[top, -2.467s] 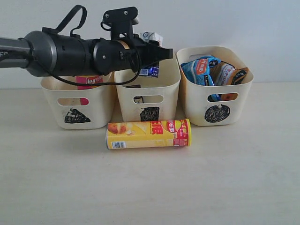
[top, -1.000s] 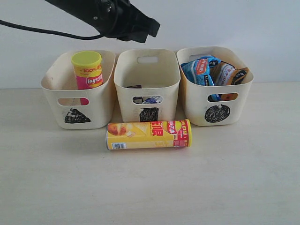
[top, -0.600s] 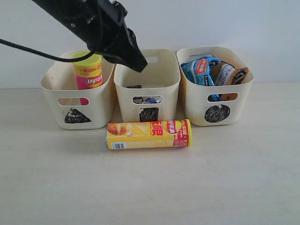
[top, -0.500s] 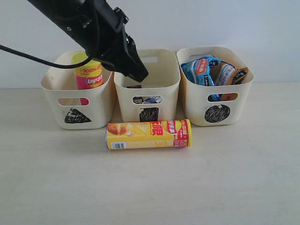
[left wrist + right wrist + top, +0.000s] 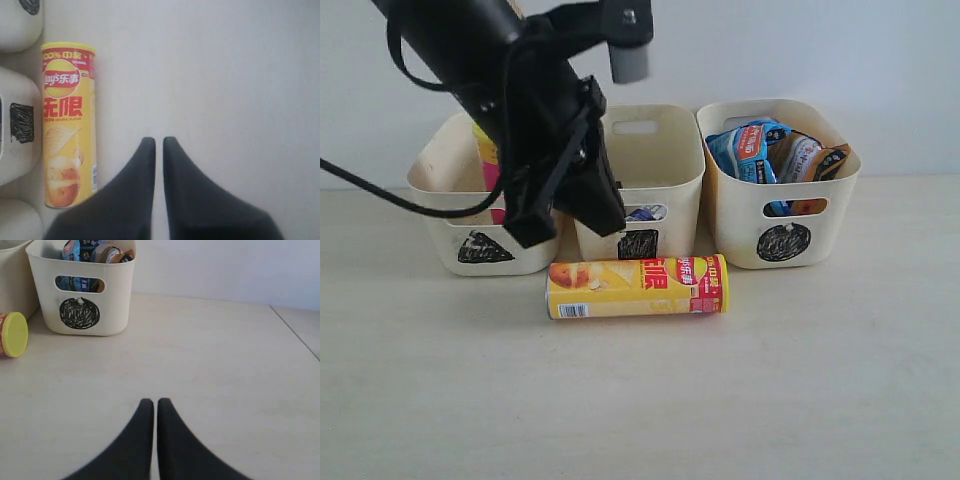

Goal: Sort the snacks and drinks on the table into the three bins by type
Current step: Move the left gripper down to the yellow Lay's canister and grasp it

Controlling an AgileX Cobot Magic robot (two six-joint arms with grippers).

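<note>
Exterior, yellow tube (image 5: 637,286): lies on its side on the table (image 5: 800,380), just in front of the square bin (image 5: 660,200), in no bin
Exterior, pink tube (image 5: 487,158): in the triangle bin (image 5: 440,225), mostly hidden behind my left arm (image 5: 490,70)
Exterior, bags: blue bag (image 5: 748,148) and orange bag (image 5: 825,160) in the circle bin (image 5: 760,215)
Exterior, carton (image 5: 642,213): a blue-white scrap shows through the square bin's slot; more I cannot tell
Left wrist, my left pincer (image 5: 157,142): closed, tips all but touching, gripping nothing, above bare table
Left wrist, yellow tube: beside my pincer, apart from it, just beside the square bin
Right wrist, my right pincer (image 5: 154,402): closed, empty, over bare table
Right wrist, circle bin: ahead of my pincer, well apart, bags inside; the yellow tube's end shows beside it
</note>
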